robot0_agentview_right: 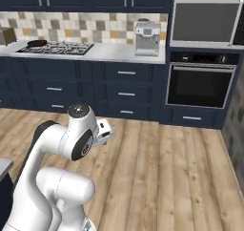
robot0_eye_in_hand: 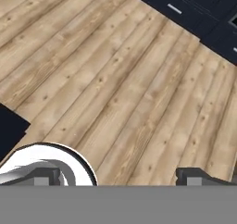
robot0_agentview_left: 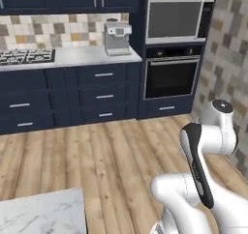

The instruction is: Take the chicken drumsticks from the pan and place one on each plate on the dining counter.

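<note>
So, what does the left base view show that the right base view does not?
Left base view: a corner of the white marble counter top at bottom left, and a wall of grey and tan tiles on the right. Right base view: a dark shallow pan on the black gas hob. Both: that hob, the silver coffee machine, the black built-in oven, the wooden plank floor.

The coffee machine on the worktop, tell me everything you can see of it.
The coffee machine is a boxy espresso maker with a silvery, metal-looking body, a darker recess under its brew head and a low tray at its foot. It stands upright on the pale worktop, backed by the coloured wall tiles. It sits near the end of the worktop beside the built-in oven column, well apart from the gas hob. Nothing else touches it; finer details are too small to tell.
</note>
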Robot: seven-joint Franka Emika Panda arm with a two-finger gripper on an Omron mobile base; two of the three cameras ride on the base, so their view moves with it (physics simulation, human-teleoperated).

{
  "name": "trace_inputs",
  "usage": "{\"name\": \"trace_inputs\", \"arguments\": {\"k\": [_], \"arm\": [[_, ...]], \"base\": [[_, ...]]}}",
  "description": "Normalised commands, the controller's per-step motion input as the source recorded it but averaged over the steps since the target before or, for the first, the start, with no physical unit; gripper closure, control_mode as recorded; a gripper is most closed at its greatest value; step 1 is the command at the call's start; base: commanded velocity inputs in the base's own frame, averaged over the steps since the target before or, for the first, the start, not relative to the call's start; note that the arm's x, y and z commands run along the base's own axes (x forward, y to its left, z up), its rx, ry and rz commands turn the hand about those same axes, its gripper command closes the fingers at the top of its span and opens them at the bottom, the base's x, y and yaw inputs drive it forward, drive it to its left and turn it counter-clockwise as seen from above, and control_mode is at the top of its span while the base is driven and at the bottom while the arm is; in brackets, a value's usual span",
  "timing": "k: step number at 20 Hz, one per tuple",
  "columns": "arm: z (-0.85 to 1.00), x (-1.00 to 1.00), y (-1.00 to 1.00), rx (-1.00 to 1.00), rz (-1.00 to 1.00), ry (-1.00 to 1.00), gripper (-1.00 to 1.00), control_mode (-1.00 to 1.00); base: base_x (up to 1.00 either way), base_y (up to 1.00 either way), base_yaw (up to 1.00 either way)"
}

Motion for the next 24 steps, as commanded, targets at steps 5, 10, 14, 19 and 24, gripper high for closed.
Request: {"name": "trace_inputs", "arguments": {"k": [5, 10, 14, 19, 24], "arm": [[0.00, 0.00, 0.00, 0.00, 0.00, 0.00, -1.00, 1.00], [0.00, 0.00, 0.00, 0.00, 0.00, 0.00, -1.00, 1.00], [0.00, 0.00, 0.00, 0.00, 0.00, 0.00, -1.00, 1.00], [0.00, 0.00, 0.00, 0.00, 0.00, 0.00, -1.00, 1.00], [0.00, 0.00, 0.00, 0.00, 0.00, 0.00, -1.00, 1.00]], "base": [[1.00, 0.00, 0.19], [0.98, 0.00, 0.46], [0.86, 0.00, 0.58], [0.79, 0.00, 0.64], [0.97, 0.01, 0.27]]}}
